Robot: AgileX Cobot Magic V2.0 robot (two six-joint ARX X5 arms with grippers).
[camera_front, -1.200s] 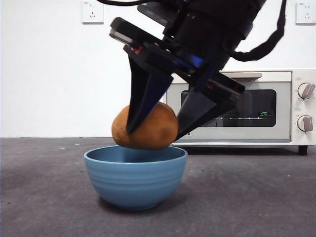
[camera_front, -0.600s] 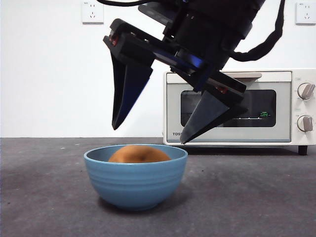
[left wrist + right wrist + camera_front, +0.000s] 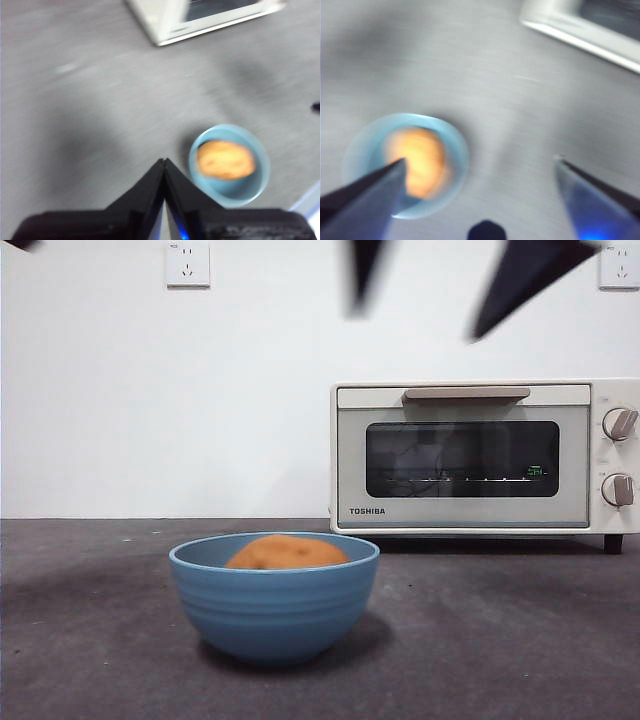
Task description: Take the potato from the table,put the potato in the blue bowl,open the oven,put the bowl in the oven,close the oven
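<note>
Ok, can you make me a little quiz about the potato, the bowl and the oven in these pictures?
1. True or false: the potato lies inside the blue bowl.
2. Is the oven door open or shut?
3. Which claw is spread wide open, high above the bowl?
A. the left claw
B. the right claw

Key
1. True. The potato's top peeks over the bowl's rim.
2. Shut. The tan handle sits flat at the top of the dark glass door.
3. B. The right wrist view shows its two tips far apart; the left claw's tips meet in a point.
</note>
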